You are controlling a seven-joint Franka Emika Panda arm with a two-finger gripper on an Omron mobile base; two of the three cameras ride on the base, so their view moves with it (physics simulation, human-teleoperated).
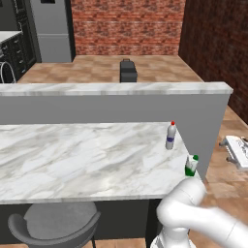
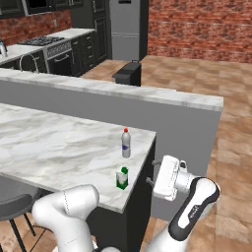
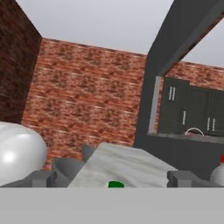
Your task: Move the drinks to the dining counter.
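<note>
Gripper (image 2: 153,178) stands fully open and empty, off the bench's (image 1: 72,160) end, beside the carton (image 2: 122,178). The bottle (image 2: 126,143) stands upright just beyond the carton; both sit near the corner of the veined marble slab (smooth, probably slick). Risk: a sideways approach could clip the light, boxy carton and push it over the edge, or topple the slim, red-capped bottle.

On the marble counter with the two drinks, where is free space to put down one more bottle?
The dining counter is bare from its left end up to the clear bottle, between the grey ledge wall and the front edge above the stool. The right end is crowded: the green carton stands at its front corner, the bottle just behind.
</note>
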